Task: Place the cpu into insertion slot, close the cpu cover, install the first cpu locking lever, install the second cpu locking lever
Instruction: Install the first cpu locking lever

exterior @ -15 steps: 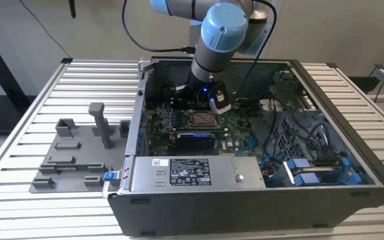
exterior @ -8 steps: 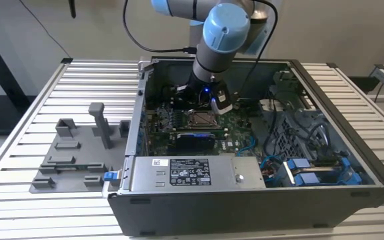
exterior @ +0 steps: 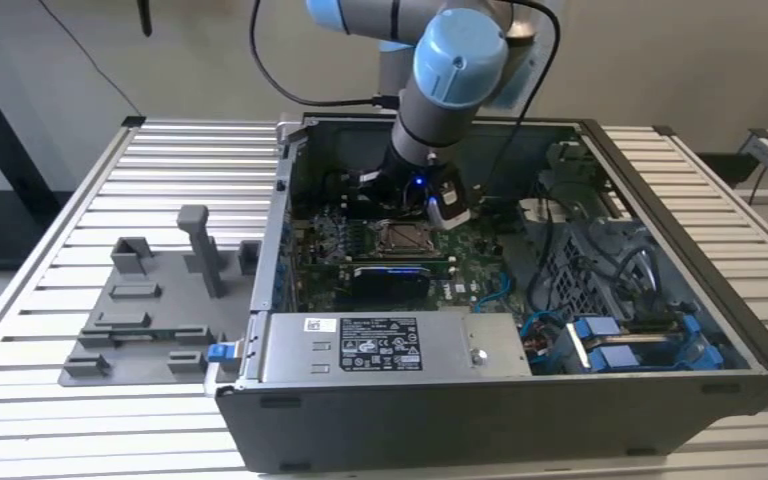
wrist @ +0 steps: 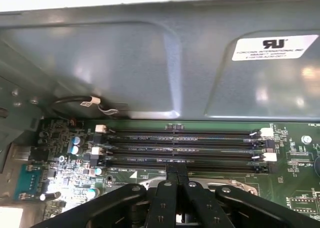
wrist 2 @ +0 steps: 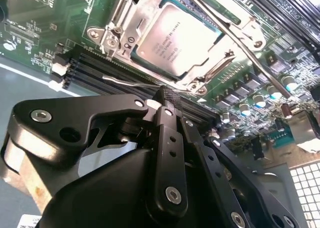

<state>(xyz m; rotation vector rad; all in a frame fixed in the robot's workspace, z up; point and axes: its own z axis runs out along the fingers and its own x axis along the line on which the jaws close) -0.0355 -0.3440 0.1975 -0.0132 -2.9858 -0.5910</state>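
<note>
Exterior view looks down from high into the open grey metal computer case (exterior: 491, 400). Both wrist views peer past the black end effector (wrist 2: 165, 95) (wrist: 176, 172), close over the case's green motherboard (wrist 2: 40, 17) (wrist: 295, 160).

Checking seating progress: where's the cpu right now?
In the second wrist view the cpu lies flat on the green board, framed by the metal cover, just past the memory slots from the gripper.

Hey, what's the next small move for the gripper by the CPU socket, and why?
Probably ease the gripper down onto the thin lever end beside its shut fingers. The cpu already sits under the lowered cpu cover, and that lever end seems to stand free above the board, not yet latched.
</note>
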